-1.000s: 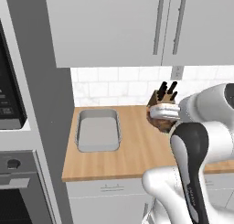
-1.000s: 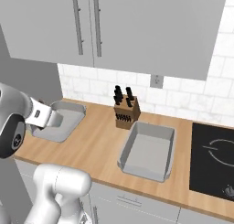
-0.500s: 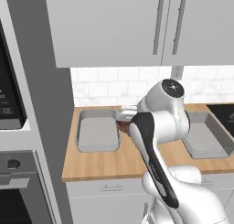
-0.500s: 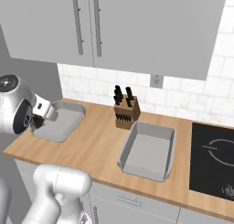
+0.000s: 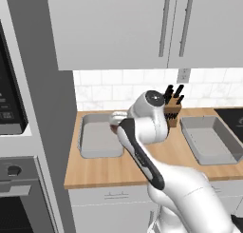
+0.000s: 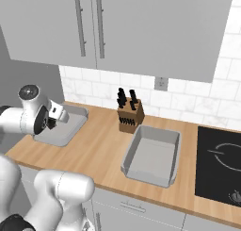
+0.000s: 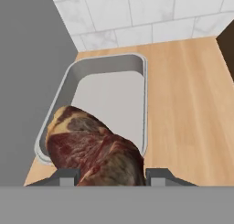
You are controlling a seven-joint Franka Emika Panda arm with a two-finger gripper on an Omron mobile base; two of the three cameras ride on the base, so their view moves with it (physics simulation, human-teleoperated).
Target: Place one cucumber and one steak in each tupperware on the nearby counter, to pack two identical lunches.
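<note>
The pincer [image 7: 109,177] grips a lumpy dark brown-red steak [image 7: 93,150], arm bent back and reaching left. Just below and ahead lies a shallow grey round-cornered tupperware [image 7: 137,65]; around it, light-brown wooden surface [image 7: 187,109].

A knife block [image 6: 130,116] stood at two o'clock of the left tupperware [image 6: 63,127], whose floor lay bare; open counter [image 6: 96,147] ran between.

We've got the dark brown-red steak [image 7: 93,152] pinched in the gripper [image 7: 109,175], hanging over the near end of a grey tupperware [image 7: 144,104]. That tray sits on the wooden counter [image 7: 192,109] beside a grey wall [image 7: 27,81].
</note>
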